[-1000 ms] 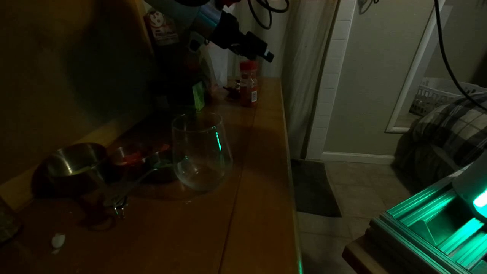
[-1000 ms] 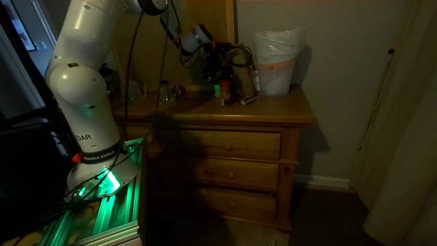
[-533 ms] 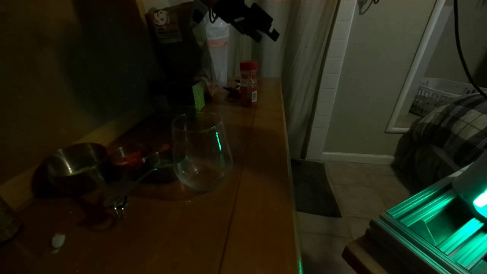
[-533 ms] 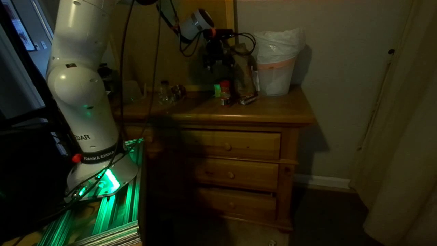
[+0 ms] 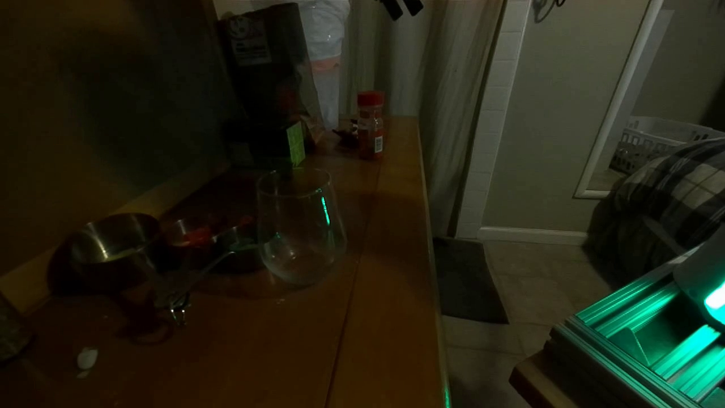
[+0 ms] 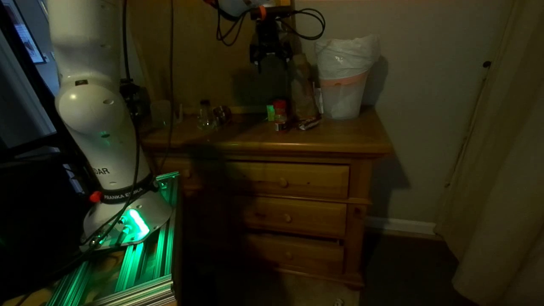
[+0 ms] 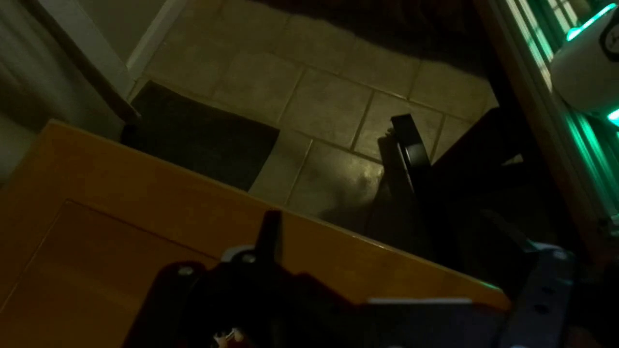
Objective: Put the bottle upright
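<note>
Red bottle stood upright on dresser, apparently as wanted; tool hung well above, jaws apart, gripping nothing. Risk: careless low sweep could have clipped it, undoing task.

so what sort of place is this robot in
Likely a room in someone's home, perhaps a bedroom: there's a wooden dresser, a white slotted basket and plaid fabric.
</note>
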Motion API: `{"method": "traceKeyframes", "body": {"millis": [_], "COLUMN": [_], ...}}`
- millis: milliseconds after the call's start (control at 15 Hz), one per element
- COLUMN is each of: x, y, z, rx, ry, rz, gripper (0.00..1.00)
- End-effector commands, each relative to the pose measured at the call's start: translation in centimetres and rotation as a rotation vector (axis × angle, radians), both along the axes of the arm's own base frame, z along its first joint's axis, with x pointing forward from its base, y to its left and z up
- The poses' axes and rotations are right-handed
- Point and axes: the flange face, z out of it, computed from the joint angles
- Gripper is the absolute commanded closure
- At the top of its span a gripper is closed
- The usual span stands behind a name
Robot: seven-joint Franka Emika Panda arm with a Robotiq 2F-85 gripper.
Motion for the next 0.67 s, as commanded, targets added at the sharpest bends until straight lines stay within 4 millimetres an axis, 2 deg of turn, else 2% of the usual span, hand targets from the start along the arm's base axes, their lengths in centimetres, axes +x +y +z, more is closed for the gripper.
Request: {"method": "traceKeyframes", "body": {"millis": [0,400,600], "x": [-2.3,-5.8,-7.9], "y": [-2.8,-6.0,-7.5], "z": [2.5,4.6,4.6], "rx": [0.143,0.363,0.460], "ry": [-0.074,-0.213,-0.307], "rz": [-0.130,-0.314,-0.380], "gripper": [0.00,0.00,0.00]}}
